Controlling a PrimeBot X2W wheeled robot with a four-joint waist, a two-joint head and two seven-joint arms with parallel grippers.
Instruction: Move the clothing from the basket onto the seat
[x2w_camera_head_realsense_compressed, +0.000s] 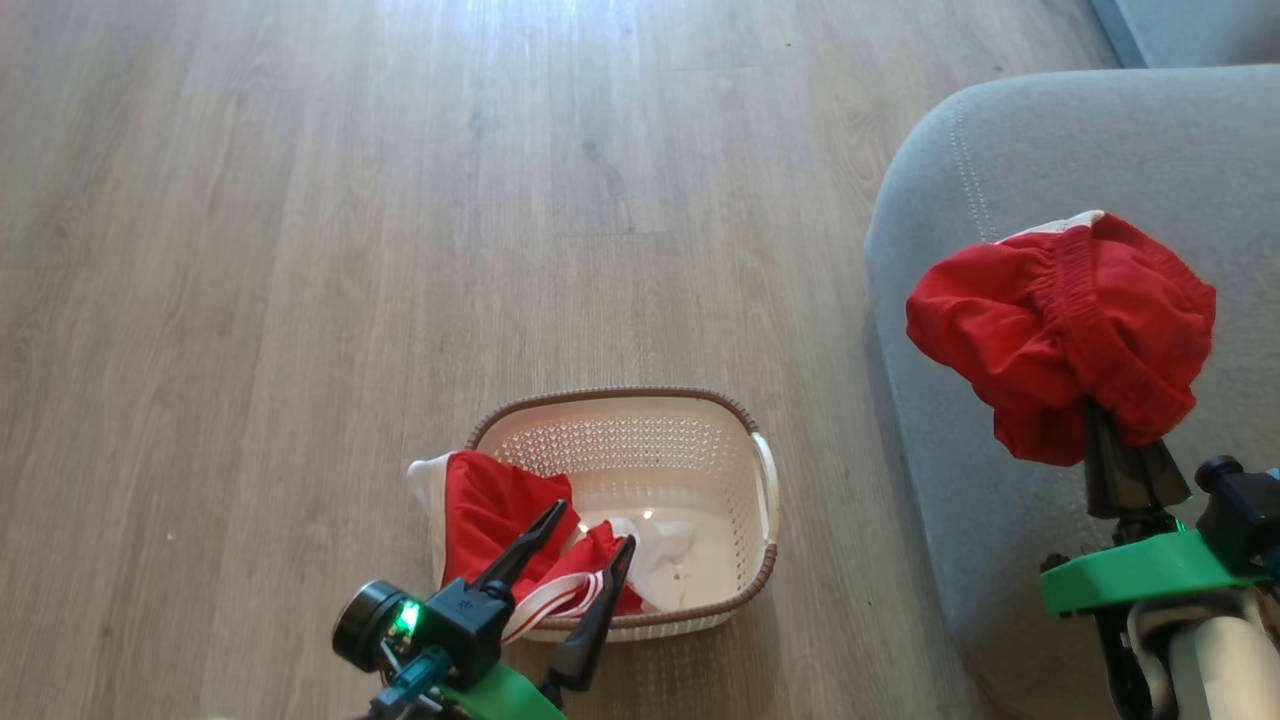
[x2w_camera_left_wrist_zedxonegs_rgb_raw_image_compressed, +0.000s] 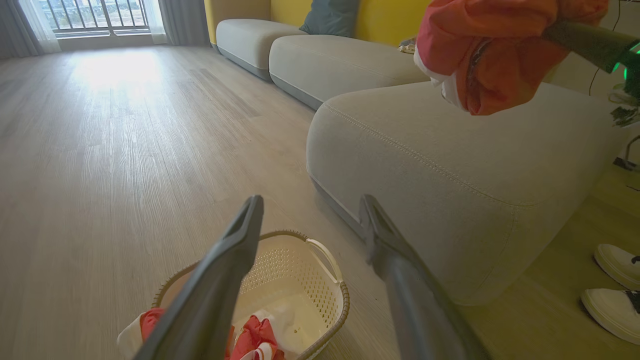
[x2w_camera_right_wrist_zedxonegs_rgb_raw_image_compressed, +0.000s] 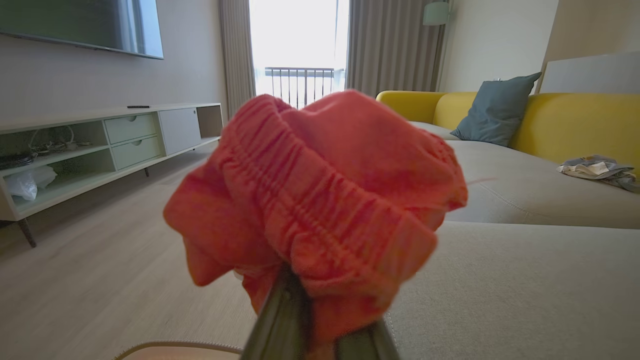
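Observation:
The cream basket (x2w_camera_head_realsense_compressed: 620, 445) stands on the wood floor, left of the grey seat (x2w_camera_head_realsense_compressed: 1000, 150). One red clothing piece with white trim (x2w_camera_head_realsense_compressed: 490, 510) lies in the basket's near-left corner and spills over its rim. My left gripper (x2w_camera_head_realsense_compressed: 595, 522) hovers open just above that piece, with nothing between its fingers. In the left wrist view the left gripper (x2w_camera_left_wrist_zedxonegs_rgb_raw_image_compressed: 311, 200) stands wide over the basket (x2w_camera_left_wrist_zedxonegs_rgb_raw_image_compressed: 345, 300). My right gripper (x2w_camera_head_realsense_compressed: 1095, 415) is shut on a second red garment (x2w_camera_head_realsense_compressed: 1060, 320), bunched over its fingertips above the seat's front edge. That garment (x2w_camera_right_wrist_zedxonegs_rgb_raw_image_compressed: 325, 200) hides the fingertips.
White shoes (x2w_camera_left_wrist_zedxonegs_rgb_raw_image_compressed: 620, 265) sit on the floor beyond the seat's corner. A low TV cabinet (x2w_camera_right_wrist_zedxonegs_rgb_raw_image_compressed: 100, 145) lines the left wall. The couch runs on with a yellow back, a blue cushion (x2w_camera_right_wrist_zedxonegs_rgb_raw_image_compressed: 495, 110) and a crumpled cloth (x2w_camera_right_wrist_zedxonegs_rgb_raw_image_compressed: 595, 167). Open floor lies left of the basket.

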